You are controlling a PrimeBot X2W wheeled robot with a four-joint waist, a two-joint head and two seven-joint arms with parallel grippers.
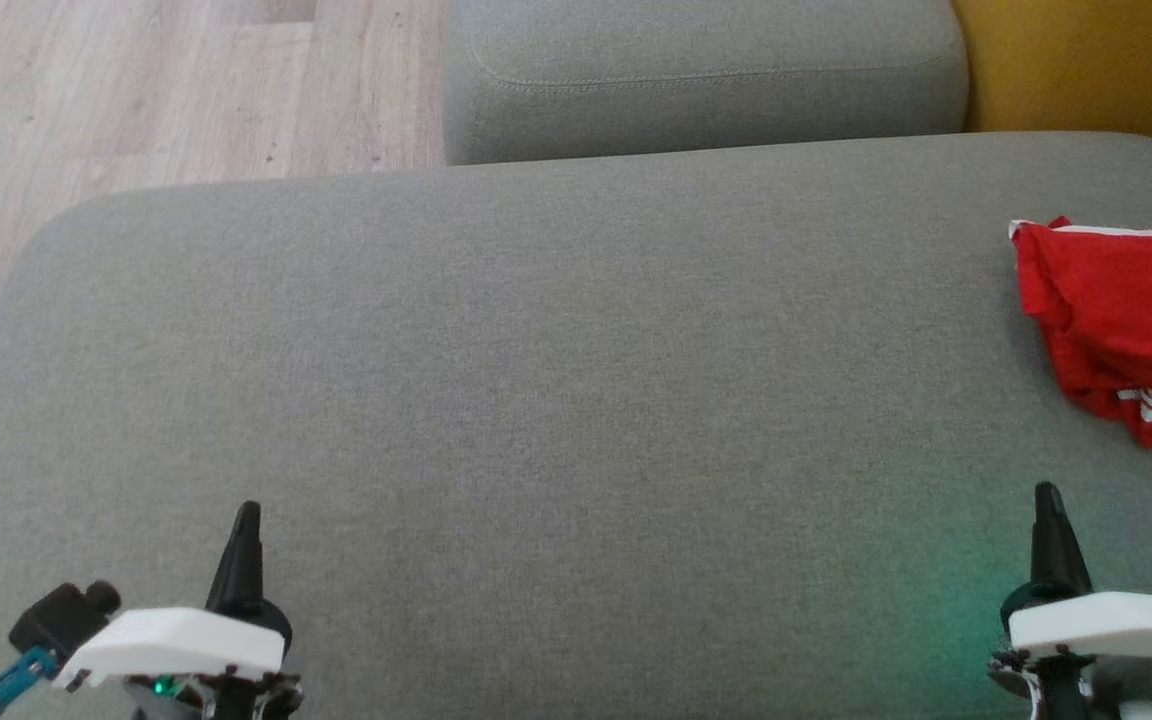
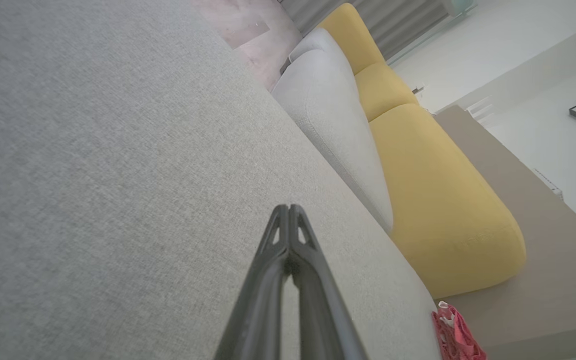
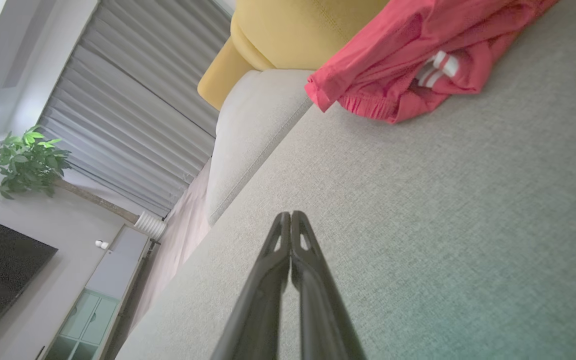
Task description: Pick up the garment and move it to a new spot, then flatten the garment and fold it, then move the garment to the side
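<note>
Red garment (image 1: 1121,320) lay crumpled at the right edge of the grey seat (image 1: 536,350), seemingly light and limp, best pinched at a bunched fold; left gripper (image 1: 248,512) and right gripper (image 1: 1047,494) sat empty, jaws pressed together.

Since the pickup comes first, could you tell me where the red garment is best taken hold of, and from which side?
I'd take the bunched edge of the red garment facing the bare grey cushion: its folds stand up there, easy to pinch. The right tool, shut now, is nearest; open it and approach from that side.
</note>
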